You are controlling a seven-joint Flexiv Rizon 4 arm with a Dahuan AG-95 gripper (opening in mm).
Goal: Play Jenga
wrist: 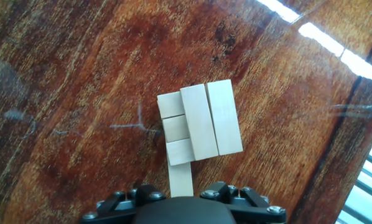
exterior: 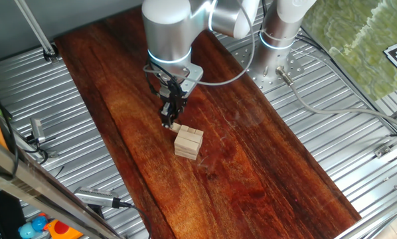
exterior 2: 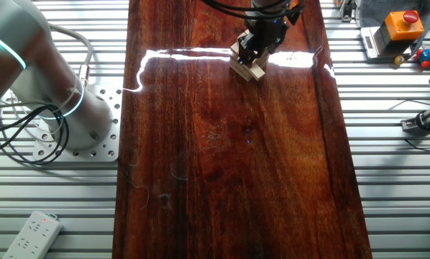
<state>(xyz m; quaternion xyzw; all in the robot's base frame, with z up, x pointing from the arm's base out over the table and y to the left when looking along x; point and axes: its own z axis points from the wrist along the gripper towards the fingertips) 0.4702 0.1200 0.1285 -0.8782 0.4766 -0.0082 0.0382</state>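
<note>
Black metal makes up the gripper (exterior: 167, 120), which hangs just left of the Jenga stack (exterior: 188, 143) with its tips well above the board. In the hand view, a loose pale block (wrist: 181, 180) runs from the stack's near edge back toward the gripper body, its near end hidden under the black housing. Whether the jaws pinch that block or merely stand around it cannot be told, since the fingertips are out of sight there and too small and dark in both fixed views.

The stack is a small squared pile of unfinished, smooth-sawn wooden bars. Its top layer shows two long bars lying side by side on the right, with the ends of three shorter-looking bars of the layer beneath exposed at the left.

The stack rests on a long tabletop (exterior: 265, 159) of glossy reddish-brown wood with strong dark grain and fine pale scratches; window glare streaks across it near the stack in the other fixed view. Ribbed aluminium panels (exterior: 85, 153) flank the wood on both sides. The arm (exterior: 166, 30) above is a smooth silver cylinder with a glowing cyan ring.
</note>
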